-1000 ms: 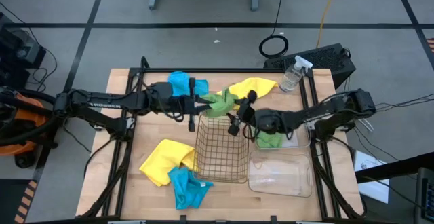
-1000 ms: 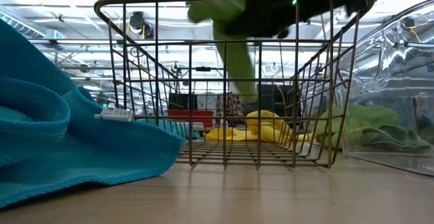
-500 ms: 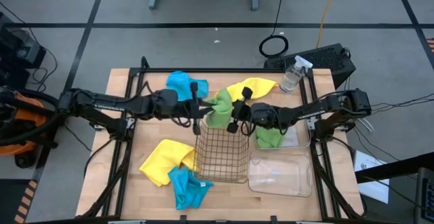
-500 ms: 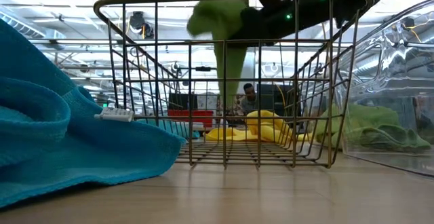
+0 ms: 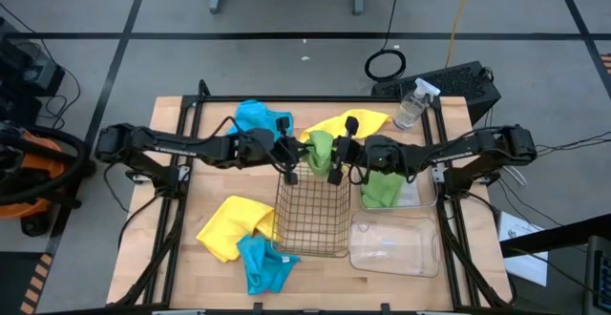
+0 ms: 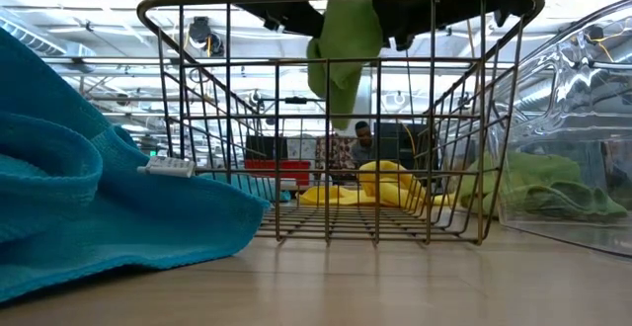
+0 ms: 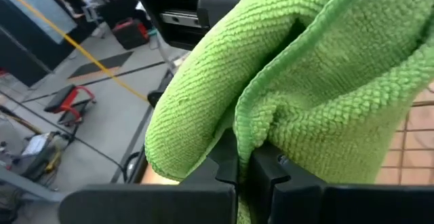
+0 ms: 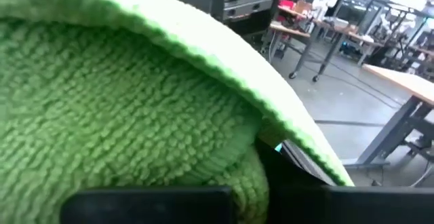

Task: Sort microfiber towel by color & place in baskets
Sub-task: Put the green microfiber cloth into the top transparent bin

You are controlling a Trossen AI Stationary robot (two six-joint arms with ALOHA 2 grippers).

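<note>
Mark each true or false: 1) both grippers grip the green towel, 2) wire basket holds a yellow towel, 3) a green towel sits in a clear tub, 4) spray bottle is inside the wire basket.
1. Left gripper and right gripper are both shut on the green microfiber towel: true.
2. The brown wire-mesh basket holds a yellow towel: false, it is empty.
3. A second green towel lies in a clear plastic tub: true.
4. The clear spray bottle is in the wire basket: false, it stands at the table's far right corner.

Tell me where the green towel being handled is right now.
In the high view the green towel hangs mid-table between the left claw and right claw, both shut on it, above the far rim of the wire basket.
</note>
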